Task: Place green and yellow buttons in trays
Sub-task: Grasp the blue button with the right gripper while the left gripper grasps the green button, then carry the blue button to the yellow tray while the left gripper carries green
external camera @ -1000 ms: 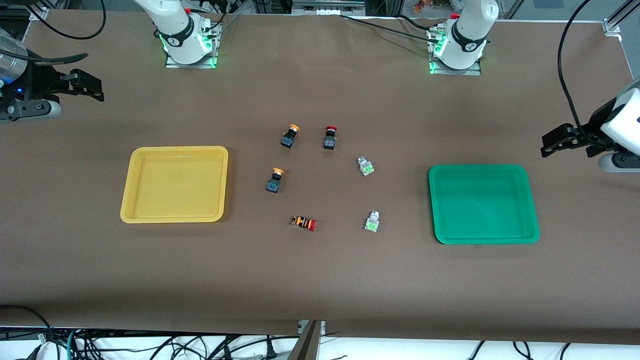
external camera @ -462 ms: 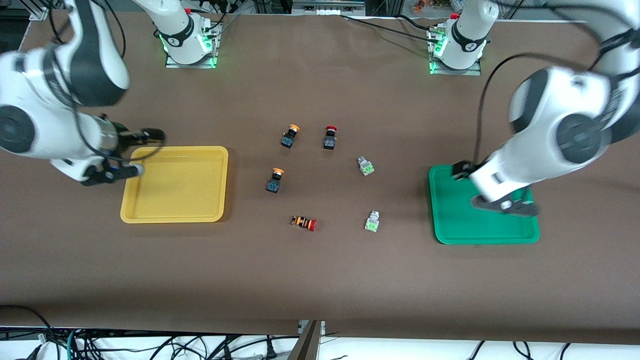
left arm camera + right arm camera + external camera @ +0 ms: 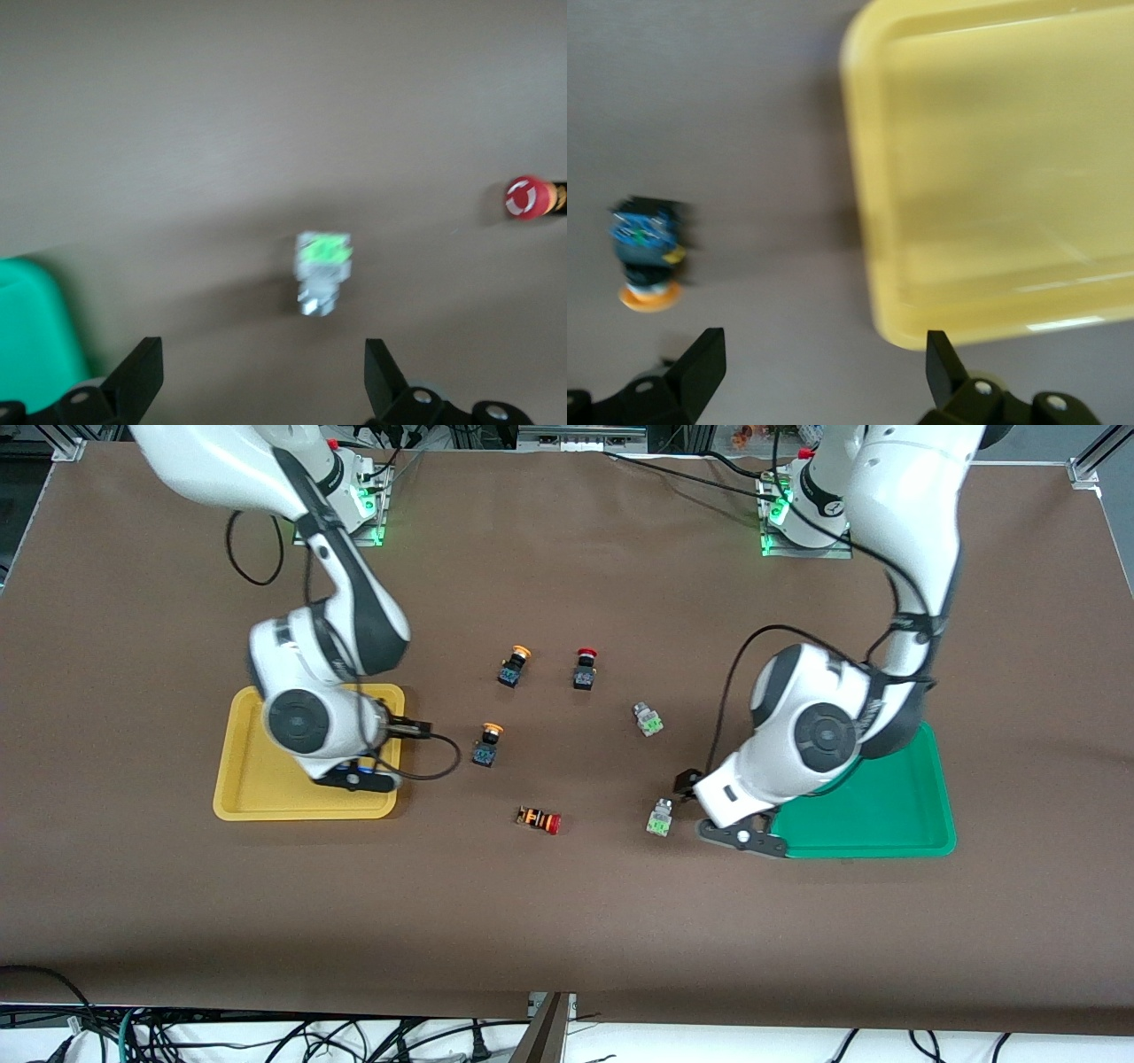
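From the front, six task buttons lie on the worktop between the yellow tray (image 3: pixel 232 779) and the green tray (image 3: pixel 895 815). The left wrist view shows the left end effector (image 3: pixel 263 381) spread above a green button (image 3: pixel 322 270), probably light and rigid, best pinched across its body. The right wrist view shows the right end effector (image 3: pixel 824 372) spread near a yellow button (image 3: pixel 647 252).

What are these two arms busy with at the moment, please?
Nothing is sorted yet. The left gripper, open and empty, is beside the green tray by a green button. The right gripper, open too, is over the yellow tray's edge near a yellow button.
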Robot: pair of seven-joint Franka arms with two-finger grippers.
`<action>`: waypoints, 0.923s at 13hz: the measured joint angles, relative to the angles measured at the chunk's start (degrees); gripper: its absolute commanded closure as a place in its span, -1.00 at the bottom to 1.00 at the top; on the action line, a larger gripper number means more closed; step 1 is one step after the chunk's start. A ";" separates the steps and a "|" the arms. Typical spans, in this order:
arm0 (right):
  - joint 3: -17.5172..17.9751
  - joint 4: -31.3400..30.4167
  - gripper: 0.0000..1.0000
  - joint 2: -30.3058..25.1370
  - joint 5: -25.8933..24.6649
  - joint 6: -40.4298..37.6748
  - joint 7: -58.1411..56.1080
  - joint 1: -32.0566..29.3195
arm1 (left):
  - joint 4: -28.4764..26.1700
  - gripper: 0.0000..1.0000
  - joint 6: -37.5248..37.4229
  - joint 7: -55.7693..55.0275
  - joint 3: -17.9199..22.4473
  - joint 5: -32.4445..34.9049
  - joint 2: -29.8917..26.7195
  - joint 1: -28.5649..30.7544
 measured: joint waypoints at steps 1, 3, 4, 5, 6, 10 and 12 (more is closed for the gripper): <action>0.01 0.02 -1.00 1.39 0.31 2.96 3.03 1.67 | 0.04 -1.00 2.90 -0.46 0.02 -0.10 1.62 -1.72; 0.02 0.05 -1.00 3.60 0.40 8.51 8.56 4.53 | 0.07 -1.00 8.53 -1.22 0.24 -0.08 4.99 -4.42; 0.02 0.06 -1.00 4.51 0.42 10.85 10.44 5.60 | 0.08 -1.00 11.26 -1.17 0.33 0.42 6.47 -4.83; 0.02 0.06 -1.00 5.34 0.42 12.87 12.08 6.43 | 0.12 -1.00 13.07 -1.13 0.47 1.91 7.63 -4.83; 0.02 0.07 -1.00 6.07 0.43 14.63 13.23 6.90 | 0.15 -1.00 13.88 -1.13 0.73 3.82 8.47 -4.76; 0.01 0.08 -0.40 8.79 0.44 20.46 15.86 7.84 | 0.21 0.26 15.44 -1.11 0.94 6.52 10.31 -4.62; 0.00 0.09 0.68 9.67 0.44 21.57 16.28 8.16 | 0.21 0.96 15.52 -1.11 0.86 6.53 11.00 -4.83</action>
